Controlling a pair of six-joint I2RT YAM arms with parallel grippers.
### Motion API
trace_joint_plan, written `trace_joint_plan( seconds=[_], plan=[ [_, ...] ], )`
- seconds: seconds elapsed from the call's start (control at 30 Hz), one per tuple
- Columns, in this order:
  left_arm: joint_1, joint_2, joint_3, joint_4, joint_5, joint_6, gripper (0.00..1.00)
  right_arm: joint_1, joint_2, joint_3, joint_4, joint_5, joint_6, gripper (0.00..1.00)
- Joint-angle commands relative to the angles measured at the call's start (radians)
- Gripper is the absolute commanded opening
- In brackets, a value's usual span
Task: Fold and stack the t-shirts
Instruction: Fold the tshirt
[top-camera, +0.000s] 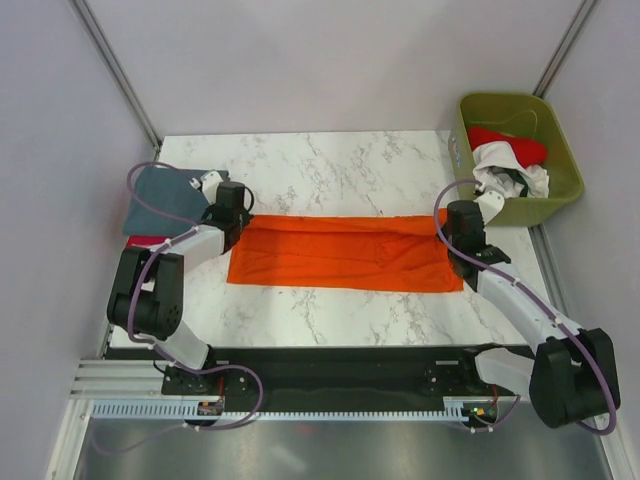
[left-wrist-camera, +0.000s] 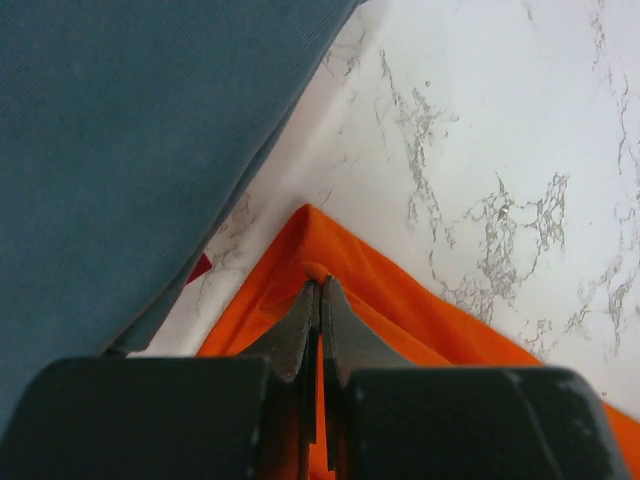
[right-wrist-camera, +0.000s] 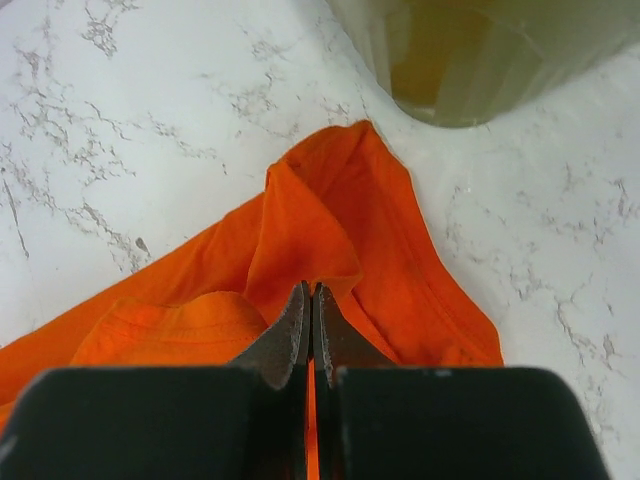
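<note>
Orange t-shirt (top-camera: 340, 255) long axis left-right; left gripper (left-wrist-camera: 320, 287), right gripper (right-wrist-camera: 310, 292) pinching its ends.

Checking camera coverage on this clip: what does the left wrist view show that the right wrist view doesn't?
Left wrist only: the grey-blue t-shirt, a red sliver at its edge. Right wrist only: the olive bin. Both: the orange t-shirt on the marble table, the left claw and right claw each shut on its edge.
</note>
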Motion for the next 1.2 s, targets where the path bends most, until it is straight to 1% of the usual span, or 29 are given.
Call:
trace_joint_plan(
  seconds=[0.0,0.07,0.1,0.13,0.17,0.2,0.23,0.27,0.3,0.33,0.4,0.47,0.53,0.57,0.6,0.63,0.67,0.7,0.77,0.8,0.87,0.9,0.93,1.0,1.03,1.07,1.13,1.17],
  plan=[
    [-0.001,-0.081,-0.053,0.089,-0.019,-0.055,0.02,0.008,-0.078,-0.093,0.078,0.029,0.097,0.02],
    [-0.003,-0.098,-0.081,0.095,-0.022,-0.083,0.02,0.013,-0.131,-0.180,0.101,0.031,0.137,0.02],
    [-0.003,-0.118,-0.110,0.095,-0.028,-0.095,0.02,0.013,-0.151,-0.212,0.133,0.039,0.191,0.10],
    [-0.003,-0.130,-0.127,0.093,-0.031,-0.130,0.02,0.014,-0.199,-0.272,0.150,0.048,0.216,0.21],
    [-0.001,-0.150,-0.146,0.092,-0.036,-0.148,0.06,0.019,-0.231,-0.303,0.164,0.056,0.236,0.33],
    [-0.003,-0.170,-0.187,0.093,-0.039,-0.168,0.21,0.024,-0.263,-0.332,0.177,0.077,0.258,0.40],
    [-0.004,-0.219,-0.210,0.105,-0.047,-0.188,0.32,0.028,-0.333,-0.381,0.205,0.088,0.263,0.45],
    [-0.006,-0.245,-0.235,0.119,-0.051,-0.190,0.42,0.028,-0.366,-0.397,0.217,0.092,0.257,0.49],
    [-0.014,-0.271,-0.273,0.136,-0.065,-0.195,0.58,0.030,-0.395,-0.406,0.224,0.097,0.246,0.53],
    [-0.018,-0.323,-0.285,0.141,-0.065,-0.190,0.61,0.030,-0.430,-0.408,0.224,0.102,0.214,0.54],
    [-0.027,-0.362,-0.295,0.141,-0.055,-0.172,0.61,0.031,-0.434,-0.385,0.216,0.097,0.178,0.55],
    [-0.040,-0.414,-0.289,0.112,-0.039,-0.141,0.61,0.031,-0.383,-0.334,0.213,0.050,0.109,0.54],
    [-0.060,-0.445,-0.282,0.093,-0.038,-0.113,0.62,0.033,-0.293,-0.261,0.196,0.007,0.056,0.53],
    [-0.064,-0.463,-0.276,0.089,-0.033,-0.106,0.62,0.031,-0.256,-0.236,0.201,-0.060,0.030,0.53],
    [-0.069,-0.465,-0.270,0.083,0.003,-0.100,0.61,0.033,-0.177,-0.204,0.193,-0.093,0.013,0.53],
    [-0.070,-0.465,-0.259,0.080,0.033,-0.081,0.61,0.036,-0.135,-0.167,0.153,-0.108,0.003,0.53],
    [-0.073,-0.459,-0.247,0.067,0.063,-0.071,0.60,0.037,-0.095,-0.107,0.148,-0.162,-0.029,0.53],
    [-0.087,-0.440,-0.214,0.057,0.111,-0.051,0.58,0.039,-0.023,-0.075,0.136,-0.179,-0.038,0.52],
    [-0.110,-0.416,-0.161,0.043,0.172,-0.026,0.58,0.044,0.035,-0.010,0.112,-0.216,-0.053,0.51],
    [-0.144,-0.385,-0.144,0.041,0.204,-0.017,0.57,0.044,0.083,0.005,0.110,-0.228,-0.056,0.50],
    [-0.185,-0.345,-0.086,0.035,0.218,-0.005,0.57,0.045,0.127,0.039,0.112,-0.256,-0.056,0.48],
    [-0.226,-0.322,-0.065,0.034,0.226,0.002,0.56,0.045,0.147,0.049,0.112,-0.292,-0.056,0.47],
    [-0.244,-0.271,-0.042,0.030,0.235,0.000,0.56,0.047,0.187,0.071,0.112,-0.312,-0.058,0.46],
    [-0.287,-0.215,0.029,0.021,0.275,-0.004,0.55,0.048,0.238,0.094,0.112,-0.351,-0.060,0.44],
    [-0.300,-0.151,0.053,0.018,0.287,-0.014,0.54,0.050,0.250,0.108,0.112,-0.386,-0.061,0.44],
    [-0.311,-0.121,0.099,0.015,0.300,-0.015,0.54,0.050,0.265,0.114,0.115,-0.407,-0.060,0.45],
    [-0.340,-0.028,0.141,0.011,0.340,-0.033,0.53,0.050,0.302,0.125,0.130,-0.466,-0.061,0.46],
    [-0.349,0.007,0.184,0.011,0.353,-0.040,0.53,0.051,0.315,0.125,0.139,-0.508,-0.061,0.50]
  ],
)
